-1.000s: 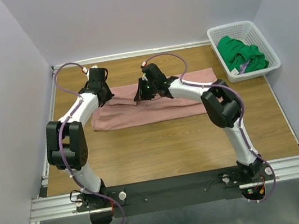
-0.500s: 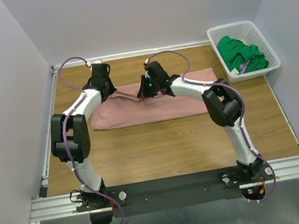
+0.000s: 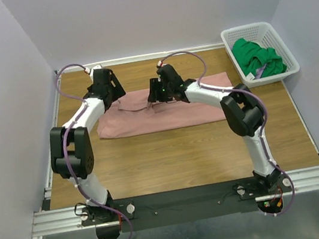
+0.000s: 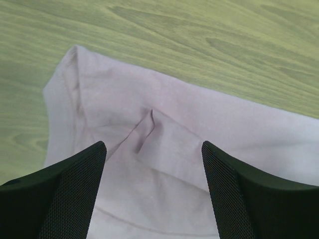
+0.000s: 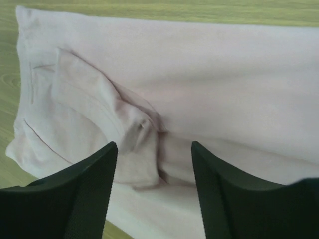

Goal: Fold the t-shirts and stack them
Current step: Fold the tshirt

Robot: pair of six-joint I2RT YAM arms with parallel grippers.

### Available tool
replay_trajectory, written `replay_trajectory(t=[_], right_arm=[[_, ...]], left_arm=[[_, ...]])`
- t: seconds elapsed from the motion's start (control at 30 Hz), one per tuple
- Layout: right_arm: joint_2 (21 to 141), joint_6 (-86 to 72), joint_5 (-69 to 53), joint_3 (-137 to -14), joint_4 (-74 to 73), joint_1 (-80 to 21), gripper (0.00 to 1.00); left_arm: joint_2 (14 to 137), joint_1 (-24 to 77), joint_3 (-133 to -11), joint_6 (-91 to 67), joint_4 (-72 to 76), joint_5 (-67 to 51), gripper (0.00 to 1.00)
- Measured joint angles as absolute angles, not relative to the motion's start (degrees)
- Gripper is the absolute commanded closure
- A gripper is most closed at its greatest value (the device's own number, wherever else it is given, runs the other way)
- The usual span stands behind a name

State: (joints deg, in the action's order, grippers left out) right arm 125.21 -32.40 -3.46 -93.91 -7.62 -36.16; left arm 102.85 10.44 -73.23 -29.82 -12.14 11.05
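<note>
A dusty-pink t-shirt (image 3: 165,114) lies folded into a long band across the far middle of the table. My left gripper (image 3: 119,100) hovers open over its far left corner; in the left wrist view the pink cloth (image 4: 164,149) with a small crease lies flat between the spread fingers (image 4: 75,189). My right gripper (image 3: 155,98) hovers open over the shirt's far edge near the middle; in the right wrist view a bunched ridge of pink cloth (image 5: 144,129) sits loose between its fingers (image 5: 219,189). A bright green t-shirt (image 3: 258,58) lies crumpled in the basket.
A white lattice basket (image 3: 284,45) stands at the far right corner of the wooden table (image 3: 172,160). Purple cables loop above both wrists. A metal rail (image 3: 184,199) carries the arm bases at the near edge.
Both grippers went from shut on the pink cloth to open and let it drop. Both wrists shifted slightly toward the far edge, and the lifted fold settled onto the shirt.
</note>
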Motion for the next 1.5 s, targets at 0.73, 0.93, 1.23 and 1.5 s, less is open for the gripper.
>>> replay_trajectory(t=[0.73, 0.93, 1.23, 1.5], right_arm=[[86.2, -33.0, -4.8, -48.0, -9.5, -6.0, 0.41], [87.2, -35.0, -6.6, -44.5, -9.5, 0.3, 0.46], [88.0, -38.9, -8.5, -41.5, -7.8, 5.1, 0.51], [81.7, -38.4, -8.4, -38.9, -14.8, 5.1, 0.45]], left_arm=[[79.5, 2.0, -40.6, -43.7, -16.1, 12.7, 0.37], [82.6, 1.2, -40.0, -45.1, -14.4, 11.9, 0.65], [82.5, -3.1, -38.4, -47.0, -12.8, 9.7, 0.84], [74.1, -6.8, -34.6, -47.0, -17.2, 9.0, 0.44]])
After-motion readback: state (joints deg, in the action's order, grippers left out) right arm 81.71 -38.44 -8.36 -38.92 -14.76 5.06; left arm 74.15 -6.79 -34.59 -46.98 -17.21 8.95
